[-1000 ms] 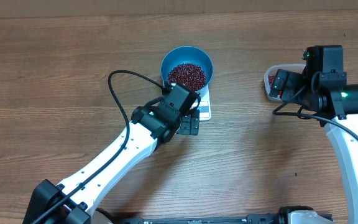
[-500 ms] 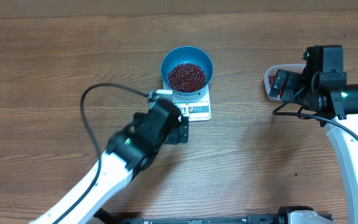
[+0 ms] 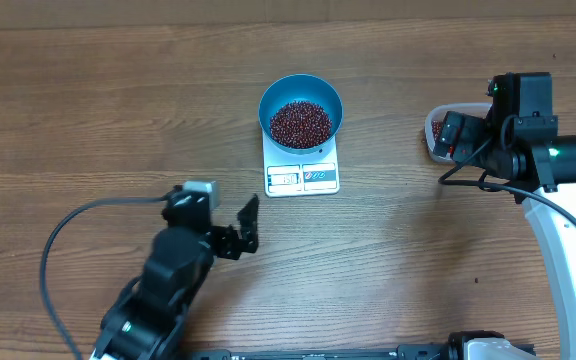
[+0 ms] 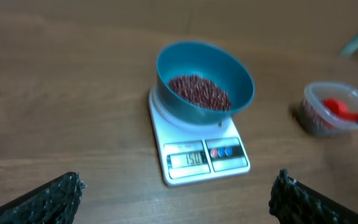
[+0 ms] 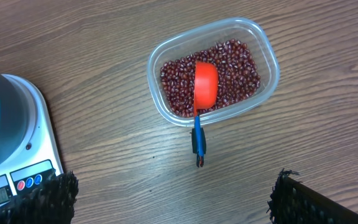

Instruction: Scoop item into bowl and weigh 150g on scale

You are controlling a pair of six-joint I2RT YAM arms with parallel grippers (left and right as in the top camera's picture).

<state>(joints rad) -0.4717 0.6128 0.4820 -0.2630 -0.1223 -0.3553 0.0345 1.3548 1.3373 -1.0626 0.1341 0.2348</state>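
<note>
The blue bowl (image 3: 301, 92) stands on the white scale (image 3: 303, 177) and holds a heap of dark red beans (image 3: 301, 122). In the left wrist view the bowl (image 4: 232, 74) and its beans (image 4: 199, 91) sit ahead, and the scale's (image 4: 205, 158) display seems to read 150. My left gripper (image 3: 245, 229) hovers open and empty, below and left of the scale. My right gripper (image 3: 450, 134) hangs open over the bean tub. Nothing lies between its fingertips (image 5: 48, 196).
A clear plastic tub (image 5: 267, 53) holds more beans (image 5: 238, 68). In it lies a red scoop (image 5: 205, 84) whose blue handle (image 5: 199, 140) sticks out over the rim. The same tub (image 3: 434, 128) sits at the right of the table.
My left arm has drawn back from the scale's front edge toward the lower left, leaving the whole scale in sight. The right arm has not moved.
</note>
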